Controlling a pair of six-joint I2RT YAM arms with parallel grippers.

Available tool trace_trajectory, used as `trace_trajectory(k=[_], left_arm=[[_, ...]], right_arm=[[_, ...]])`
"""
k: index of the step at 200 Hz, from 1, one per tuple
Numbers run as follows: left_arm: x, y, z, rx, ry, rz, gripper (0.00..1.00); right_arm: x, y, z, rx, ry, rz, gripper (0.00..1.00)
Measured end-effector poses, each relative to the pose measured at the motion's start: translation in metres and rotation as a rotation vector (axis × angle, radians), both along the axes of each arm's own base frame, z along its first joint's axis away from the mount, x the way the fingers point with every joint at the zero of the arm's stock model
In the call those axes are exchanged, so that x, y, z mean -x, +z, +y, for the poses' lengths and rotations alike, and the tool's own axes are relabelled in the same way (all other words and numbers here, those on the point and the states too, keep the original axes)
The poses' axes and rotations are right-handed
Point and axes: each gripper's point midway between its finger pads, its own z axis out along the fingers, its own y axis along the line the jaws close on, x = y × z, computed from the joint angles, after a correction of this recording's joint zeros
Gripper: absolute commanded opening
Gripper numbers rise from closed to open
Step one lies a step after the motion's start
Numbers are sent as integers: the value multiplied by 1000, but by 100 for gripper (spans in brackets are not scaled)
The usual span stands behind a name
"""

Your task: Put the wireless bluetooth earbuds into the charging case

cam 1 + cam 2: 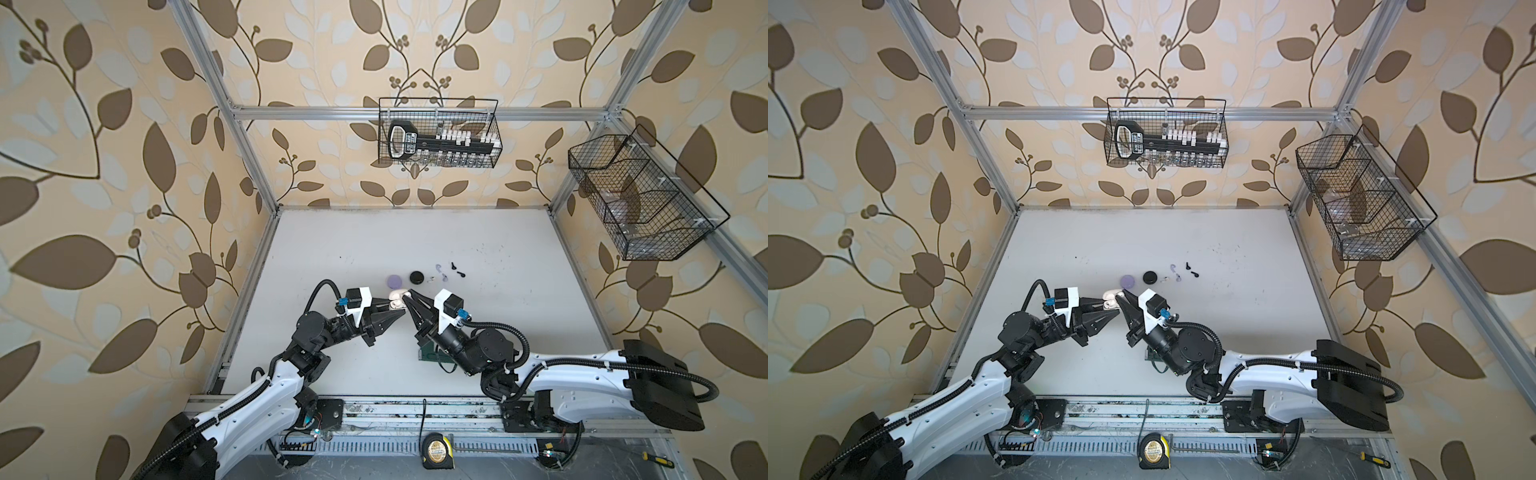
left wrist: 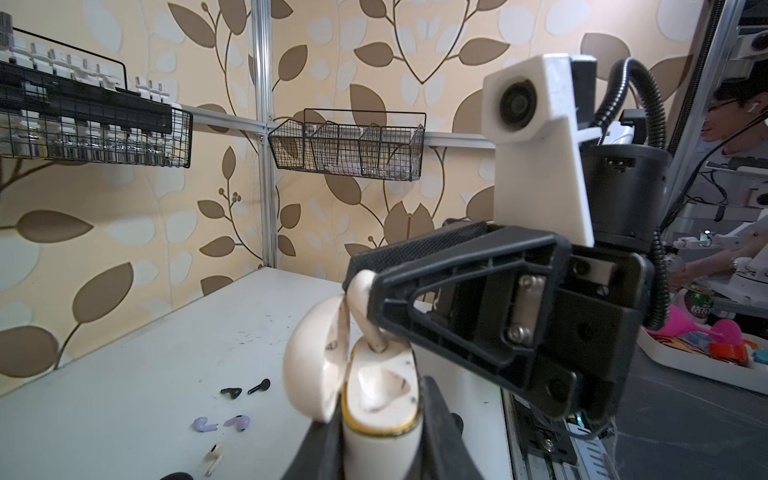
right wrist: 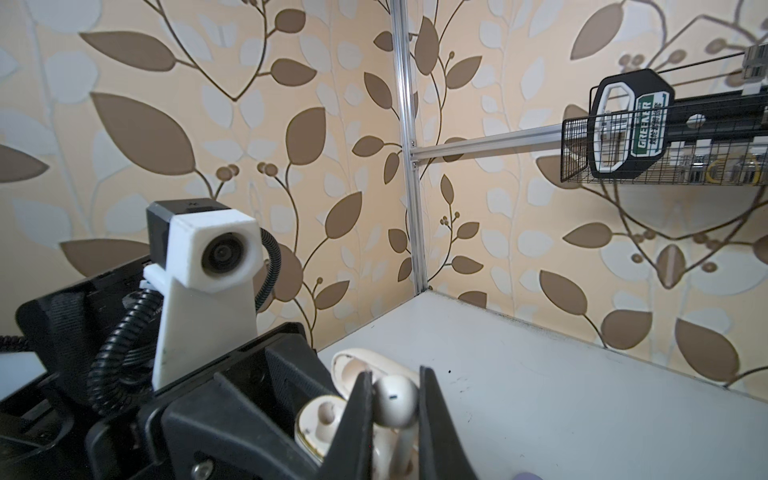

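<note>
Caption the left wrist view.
Left jaws clamp the open white case; right jaws hold a white earbud, stem tip at a socket.

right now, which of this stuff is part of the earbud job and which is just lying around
Job: open white case, held white earbud, loose white earbud, lavender earbuds, black earbuds, lavender case, black case.
Lying about: tape measure, screwdriver, back basket, side basket.
</note>
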Motion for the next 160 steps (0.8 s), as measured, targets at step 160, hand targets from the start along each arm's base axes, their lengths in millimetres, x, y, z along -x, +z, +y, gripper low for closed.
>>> trace_trajectory(k=[160], left_arm=[[9, -4, -2, 6, -38, 20, 0]], right_arm=[[14, -6, -6, -73, -13, -21, 4]])
